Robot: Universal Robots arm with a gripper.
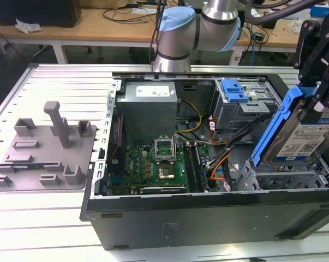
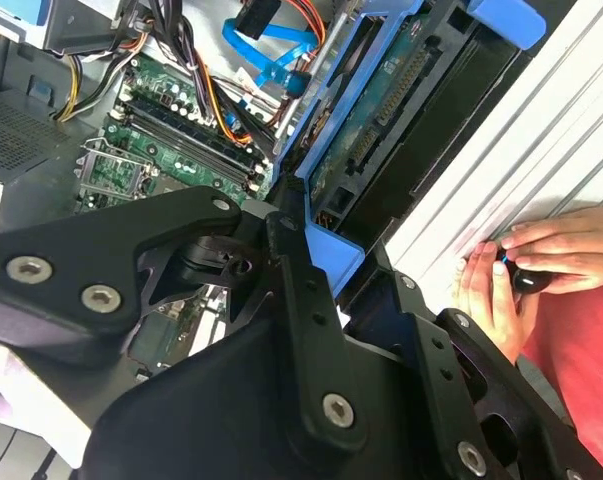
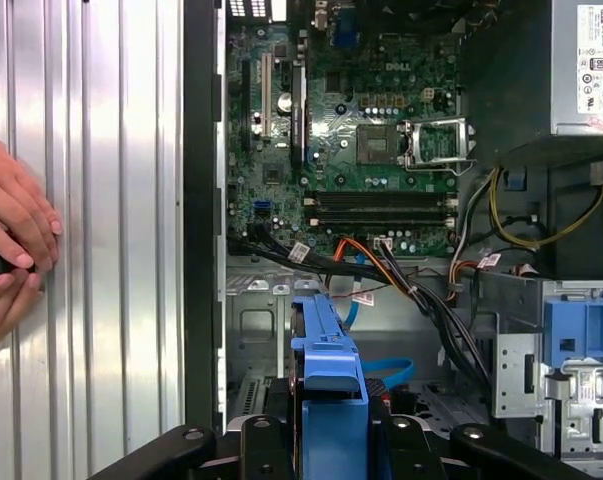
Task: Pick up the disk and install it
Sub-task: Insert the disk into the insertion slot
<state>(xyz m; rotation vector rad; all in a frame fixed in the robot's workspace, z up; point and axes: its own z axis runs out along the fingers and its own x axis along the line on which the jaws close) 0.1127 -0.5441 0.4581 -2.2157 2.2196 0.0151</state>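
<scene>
Disk (image 1: 303, 136) comes first in the exterior view. We see it at the exterior view's right, tilted on edge with its label facing us. Its lower end hangs at the metal drive bay (image 1: 287, 176) in the corner of the open computer case (image 1: 153, 218), and we cannot tell whether the two touch. The gripper (image 1: 318, 101) is clamped on the disk's upper end. Inside the case lie the motherboard (image 1: 159, 164), the power supply (image 1: 150, 98) and a grey cage (image 1: 238, 106) with a blue tab. A grey fixture (image 1: 49, 144) stands outside the case on the worktop (image 1: 44, 224), at the exterior view's left.

In the second wrist view, the gripper (image 2: 306, 250) grips the disk (image 2: 381, 110) by its blue rail, and the disk's circuit side shows. A person's hands (image 2: 526, 270) rest on the worktop beside the case wall.

In the first wrist view, the disk (image 3: 328, 360) sits edge-on in the gripper (image 3: 329, 430), above the case floor. Cables and the motherboard (image 3: 361, 130) lie beyond it, and the hands (image 3: 11, 245) are outside the case.
</scene>
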